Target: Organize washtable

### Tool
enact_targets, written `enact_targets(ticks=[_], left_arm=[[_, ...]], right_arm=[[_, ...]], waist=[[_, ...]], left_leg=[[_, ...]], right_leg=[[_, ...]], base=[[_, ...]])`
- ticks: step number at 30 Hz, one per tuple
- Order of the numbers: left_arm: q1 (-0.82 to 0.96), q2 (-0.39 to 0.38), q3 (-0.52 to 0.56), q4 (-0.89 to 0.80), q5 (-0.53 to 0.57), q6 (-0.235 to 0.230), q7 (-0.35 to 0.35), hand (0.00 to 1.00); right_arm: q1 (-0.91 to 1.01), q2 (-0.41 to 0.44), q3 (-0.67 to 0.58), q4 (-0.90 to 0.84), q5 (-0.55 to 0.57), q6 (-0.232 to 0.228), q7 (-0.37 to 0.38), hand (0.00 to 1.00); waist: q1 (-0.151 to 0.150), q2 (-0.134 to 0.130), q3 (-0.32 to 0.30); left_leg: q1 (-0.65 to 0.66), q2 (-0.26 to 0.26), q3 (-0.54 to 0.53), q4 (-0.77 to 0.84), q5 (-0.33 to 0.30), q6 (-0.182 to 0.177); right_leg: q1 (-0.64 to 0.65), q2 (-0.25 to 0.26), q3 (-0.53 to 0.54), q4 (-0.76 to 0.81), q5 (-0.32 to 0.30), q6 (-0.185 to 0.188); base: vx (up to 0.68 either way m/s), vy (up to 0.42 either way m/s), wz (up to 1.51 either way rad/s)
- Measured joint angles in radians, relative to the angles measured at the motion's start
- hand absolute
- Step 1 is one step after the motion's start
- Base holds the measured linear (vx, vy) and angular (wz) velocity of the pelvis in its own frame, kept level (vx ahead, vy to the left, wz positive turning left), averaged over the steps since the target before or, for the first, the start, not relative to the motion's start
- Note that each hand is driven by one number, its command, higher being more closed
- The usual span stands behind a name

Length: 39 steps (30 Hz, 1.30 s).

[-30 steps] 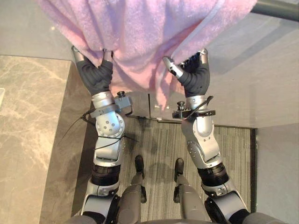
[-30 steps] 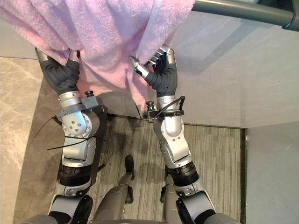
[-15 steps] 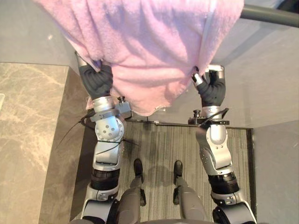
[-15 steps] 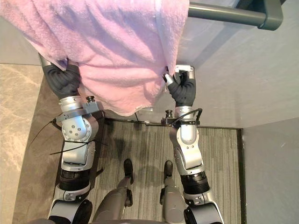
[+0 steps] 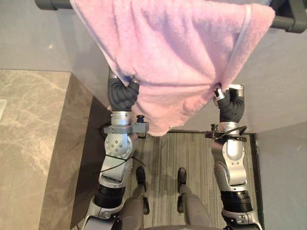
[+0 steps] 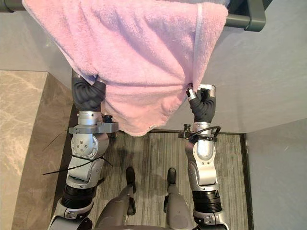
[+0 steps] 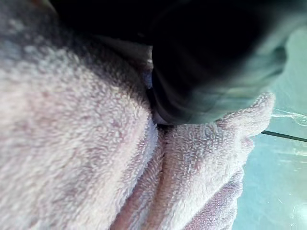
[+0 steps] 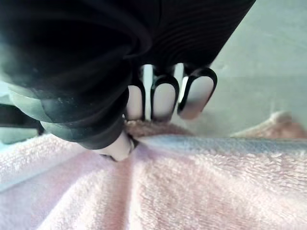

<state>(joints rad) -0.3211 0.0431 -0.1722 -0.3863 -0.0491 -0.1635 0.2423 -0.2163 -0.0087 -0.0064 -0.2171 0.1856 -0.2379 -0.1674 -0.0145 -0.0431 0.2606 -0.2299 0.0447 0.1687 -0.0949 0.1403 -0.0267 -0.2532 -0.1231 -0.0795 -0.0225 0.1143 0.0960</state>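
A pink towel hangs over a dark grey rail against the wall, spread wide and drawn down to a point at its lower middle. My left hand is raised at the towel's lower left edge. The cloth is bunched in its grasp, as the folds of the towel in the left wrist view show. My right hand holds the lower right hem. In the right wrist view its thumb pinches the towel against the fingers.
A marble counter with a dark side panel stands at my left. The grey wall is close behind the towel. A striped mat covers the floor below.
The view has tilted up and more of the rail now shows. My right hand, open a second ago by a hanging fold, has shut on the right hem and drawn the towel out wider.
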Motion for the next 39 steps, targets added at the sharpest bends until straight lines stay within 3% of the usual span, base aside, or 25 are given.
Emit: enact_targets(ticks=[6, 7, 9, 10, 18, 28, 35, 39], left_arm=[[0.049, -0.004, -0.021, -0.002, 0.014, 0.0, 0.002, 1.0], [0.053, -0.004, -0.02, -0.004, 0.024, 0.0, 0.005, 1.0], [0.064, -0.008, -0.02, -0.012, 0.038, 0.0, 0.013, 1.0], [0.069, -0.017, -0.014, -0.013, 0.056, 0.0, 0.023, 0.0], [0.139, -0.041, 0.054, -0.042, 0.068, 0.0, 0.026, 0.0], [0.315, -0.043, 0.11, 0.009, 0.104, 0.009, -0.009, 0.0], [0.518, -0.038, 0.14, 0.174, 0.111, 0.031, -0.127, 0.0], [0.63, -0.043, 0.174, 0.356, 0.144, 0.06, -0.178, 0.0]], right_arm=[[0.051, 0.004, 0.0, -0.009, -0.002, 0.001, 0.005, 1.0], [0.058, 0.005, 0.0, -0.009, -0.002, 0.001, 0.015, 0.0], [0.067, 0.005, 0.0, -0.009, -0.002, 0.001, 0.02, 0.0], [0.08, 0.006, 0.0, -0.009, -0.002, 0.001, 0.02, 0.0], [0.163, 0.009, -0.037, -0.01, 0.0, 0.018, 0.023, 0.0], [0.326, 0.013, -0.029, 0.116, 0.001, 0.07, 0.115, 0.0], [0.43, 0.01, -0.022, 0.327, -0.032, 0.12, 0.195, 0.0], [0.508, 0.0, 0.014, 0.433, -0.078, 0.16, 0.252, 0.0]], waist=[[0.002, -0.018, -0.051], [0.003, -0.018, -0.056], [0.003, -0.018, -0.06], [0.006, -0.018, -0.065], [0.007, -0.016, -0.104], [0.006, -0.009, -0.161], [0.004, -0.002, -0.2], [0.005, 0.001, -0.219]], left_leg=[[0.002, 0.007, 0.01, 0.0, -0.004, -0.006], [0.004, 0.008, 0.012, 0.0, -0.004, -0.006], [0.008, 0.009, 0.015, 0.0, -0.005, -0.006], [0.013, 0.01, 0.022, 0.0, -0.009, -0.012], [0.019, 0.022, 0.028, 0.0, -0.011, -0.015], [0.07, 0.024, 0.027, -0.007, -0.022, -0.023], [0.106, 0.025, 0.027, -0.007, -0.035, -0.029], [0.127, 0.026, 0.028, -0.007, -0.036, -0.03]], right_leg=[[0.001, 0.006, 0.003, -0.003, 0.0, 0.0], [0.002, 0.007, 0.004, -0.003, 0.0, 0.0], [0.004, 0.008, 0.007, -0.003, 0.0, 0.0], [0.005, 0.009, 0.013, -0.002, 0.0, 0.0], [0.007, 0.017, 0.023, -0.005, 0.001, -0.002], [0.061, 0.018, 0.023, -0.016, -0.007, -0.008], [0.093, 0.018, 0.027, -0.017, -0.024, -0.006], [0.113, 0.018, 0.028, -0.017, -0.024, -0.003]], base=[[0.04, 0.004, -0.02], [0.05, 0.006, -0.04], [0.02, 0.008, -0.07], [0.01, 0.01, -0.09], [0.02, 0.002, -0.05], [0.01, 0.002, 0.0], [0.0, 0.0, 0.0], [0.0, 0.0, 0.0]])
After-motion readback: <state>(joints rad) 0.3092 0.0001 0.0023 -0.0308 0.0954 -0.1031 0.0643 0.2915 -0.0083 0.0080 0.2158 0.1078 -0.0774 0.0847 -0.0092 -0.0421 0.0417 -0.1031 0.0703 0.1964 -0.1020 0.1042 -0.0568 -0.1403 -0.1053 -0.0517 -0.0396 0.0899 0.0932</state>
